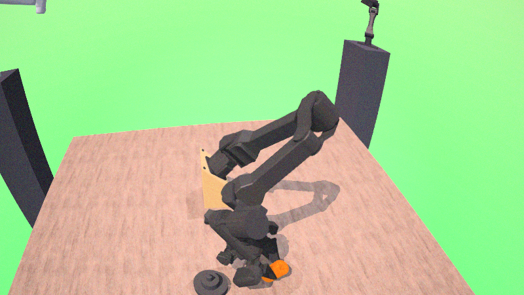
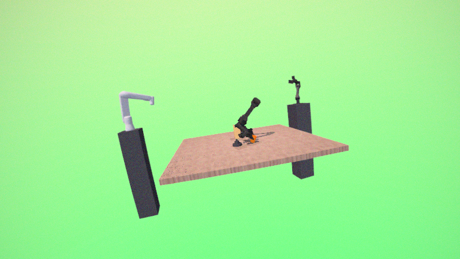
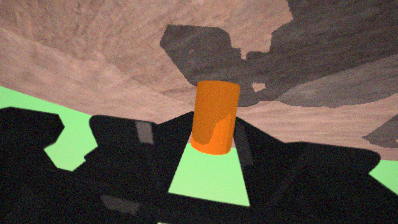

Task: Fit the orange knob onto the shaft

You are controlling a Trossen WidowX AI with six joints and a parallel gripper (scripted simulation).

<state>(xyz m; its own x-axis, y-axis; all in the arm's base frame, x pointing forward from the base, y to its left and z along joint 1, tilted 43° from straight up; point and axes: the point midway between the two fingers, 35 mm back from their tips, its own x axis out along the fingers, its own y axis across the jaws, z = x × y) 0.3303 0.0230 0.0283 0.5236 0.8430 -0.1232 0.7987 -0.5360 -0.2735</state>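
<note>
The part-open fingers (image 1: pixel 269 273) (image 2: pixel 252 138) are gripping the orange knob (image 1: pixel 280 269) (image 2: pixel 255 138) (image 3: pixel 216 117) above the tabletop (image 1: pixel 128 219) (image 2: pixel 206 157) (image 3: pixel 125 60), apart from the round pedestal (image 1: pixel 200 284) (image 2: pixel 237 144), whose dark shaft (image 1: pixel 210 278) is standing uncovered.

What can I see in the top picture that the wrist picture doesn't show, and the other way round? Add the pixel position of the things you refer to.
Only top: the round pedestal (image 1: pixel 200 285) (image 2: pixel 237 144) with its shaft, the yellow plate (image 1: pixel 213 192) (image 2: pixel 236 132) and the arm's long links.

Only wrist: both sides of the gap between the fingers, with the orange knob (image 1: pixel 280 268) (image 2: pixel 253 138) (image 3: pixel 215 117) across it.

Both: the knob, the gripper (image 1: pixel 261 271) (image 2: pixel 252 137) (image 3: pixel 213 117) and the wooden table (image 1: pixel 128 219) (image 2: pixel 199 160) (image 3: pixel 65 65).
</note>
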